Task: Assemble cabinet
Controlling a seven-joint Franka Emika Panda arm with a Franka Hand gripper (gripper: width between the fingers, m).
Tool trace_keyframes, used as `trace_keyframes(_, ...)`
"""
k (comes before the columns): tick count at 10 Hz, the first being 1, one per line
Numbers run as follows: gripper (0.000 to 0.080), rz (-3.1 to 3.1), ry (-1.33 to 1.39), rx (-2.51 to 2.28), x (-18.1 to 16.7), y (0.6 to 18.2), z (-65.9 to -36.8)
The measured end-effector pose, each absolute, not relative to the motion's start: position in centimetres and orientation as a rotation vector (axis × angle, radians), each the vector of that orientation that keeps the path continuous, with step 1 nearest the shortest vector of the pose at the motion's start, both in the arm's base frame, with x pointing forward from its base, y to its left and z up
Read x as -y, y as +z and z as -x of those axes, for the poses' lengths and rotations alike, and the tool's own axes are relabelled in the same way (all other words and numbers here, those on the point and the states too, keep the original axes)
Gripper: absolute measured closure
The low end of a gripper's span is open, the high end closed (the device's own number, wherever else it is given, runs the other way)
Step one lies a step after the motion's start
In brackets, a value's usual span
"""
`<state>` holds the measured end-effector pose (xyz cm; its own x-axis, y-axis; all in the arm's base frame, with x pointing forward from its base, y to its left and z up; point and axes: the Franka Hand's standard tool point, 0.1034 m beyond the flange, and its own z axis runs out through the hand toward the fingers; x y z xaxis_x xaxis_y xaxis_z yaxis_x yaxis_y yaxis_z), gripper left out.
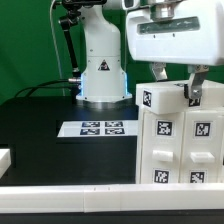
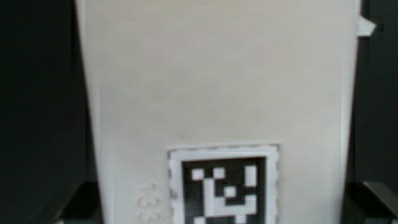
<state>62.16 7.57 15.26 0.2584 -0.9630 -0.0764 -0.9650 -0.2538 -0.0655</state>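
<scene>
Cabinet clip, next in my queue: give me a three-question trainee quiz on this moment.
1. True or false: the cabinet stands at the exterior view's right.
2. The marker board lies: A) on the cabinet, B) flat on the table, C) in the jaws.
3. What fills the wrist view?

Key:
1. True.
2. B.
3. A white cabinet panel bearing a tag; the gripper sits at the cabinet's top.

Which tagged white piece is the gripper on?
The cabinet panel lying flat on top of the upright tagged blocks, on the exterior view's right; the gripper straddles its top edge. The marker board lies untouched.
</scene>
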Motion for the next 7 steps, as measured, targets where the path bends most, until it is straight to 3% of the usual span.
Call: trace_keyframes(7,0.0236,1.913,0.063,-2.355,-7.42,15.4,-62.42)
